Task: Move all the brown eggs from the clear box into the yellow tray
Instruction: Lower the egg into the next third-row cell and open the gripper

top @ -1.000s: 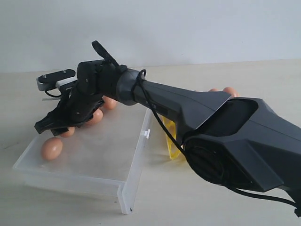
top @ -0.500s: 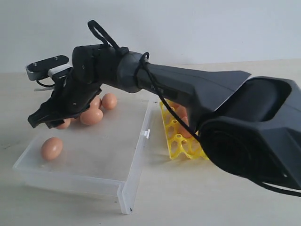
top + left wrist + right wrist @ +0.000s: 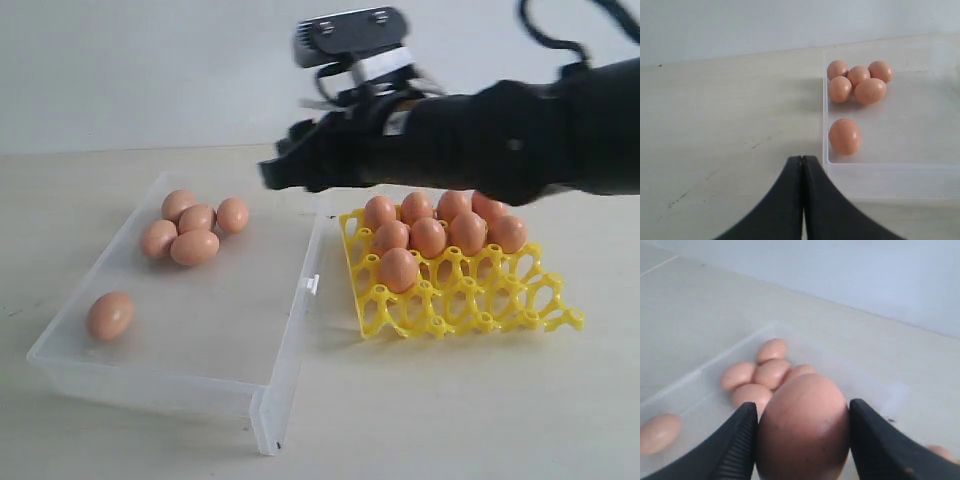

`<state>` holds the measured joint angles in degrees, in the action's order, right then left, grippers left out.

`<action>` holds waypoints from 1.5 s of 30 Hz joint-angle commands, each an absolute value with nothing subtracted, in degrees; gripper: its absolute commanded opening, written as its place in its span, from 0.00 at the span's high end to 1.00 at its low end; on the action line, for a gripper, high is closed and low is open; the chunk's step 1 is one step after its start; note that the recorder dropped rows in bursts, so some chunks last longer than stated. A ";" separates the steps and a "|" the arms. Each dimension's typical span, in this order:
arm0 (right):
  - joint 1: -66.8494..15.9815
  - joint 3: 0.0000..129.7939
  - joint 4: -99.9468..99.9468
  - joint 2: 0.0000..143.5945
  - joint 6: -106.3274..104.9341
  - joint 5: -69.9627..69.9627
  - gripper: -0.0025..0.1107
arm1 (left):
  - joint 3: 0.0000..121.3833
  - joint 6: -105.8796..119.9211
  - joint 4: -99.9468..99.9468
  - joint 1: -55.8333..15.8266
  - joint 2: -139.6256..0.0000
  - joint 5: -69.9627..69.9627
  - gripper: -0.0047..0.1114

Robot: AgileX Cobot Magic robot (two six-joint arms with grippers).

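above clear box (image 3: 232,322), right fingers (image 3: 735,445) clamped on brown egg (image 3: 802,430); left fingers (image 3: 790,200) pressed together.

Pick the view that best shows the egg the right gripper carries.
Right wrist view: the carried egg sits between both fingers. The exterior view hides it behind the blurred right gripper. The left wrist view shows only other eggs in the clear box.

The clear box (image 3: 150,385) lies with the yellow tray (image 3: 480,300) just beside it at 3 o'clock. 5 brown eggs (image 3: 195,247) cluster in the box's 11 o'clock corner, and 1 lone egg (image 3: 110,315) lies toward 8 o'clock. 9 tray eggs (image 3: 429,237) fill the tray's 12 o'clock rows. The blurred right gripper (image 3: 285,168) hangs at the tray's 11 o'clock, its jaws unreadable.
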<state>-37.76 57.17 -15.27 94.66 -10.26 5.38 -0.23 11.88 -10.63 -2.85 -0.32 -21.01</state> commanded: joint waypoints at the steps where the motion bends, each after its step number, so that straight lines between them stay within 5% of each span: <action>1: -25.55 48.29 -16.30 90.34 -10.96 6.12 0.98 | 0.00 11.78 -10.68 -2.79 0.00 -20.46 0.96; 7: -18.56 47.30 -16.30 97.18 -9.43 5.87 0.98 | 0.00 11.78 -10.68 -2.79 0.00 -20.46 0.96; 45: -23.94 47.30 -15.45 103.08 -2.79 10.94 0.98 | 0.00 11.78 -10.68 -2.79 0.00 -20.46 0.96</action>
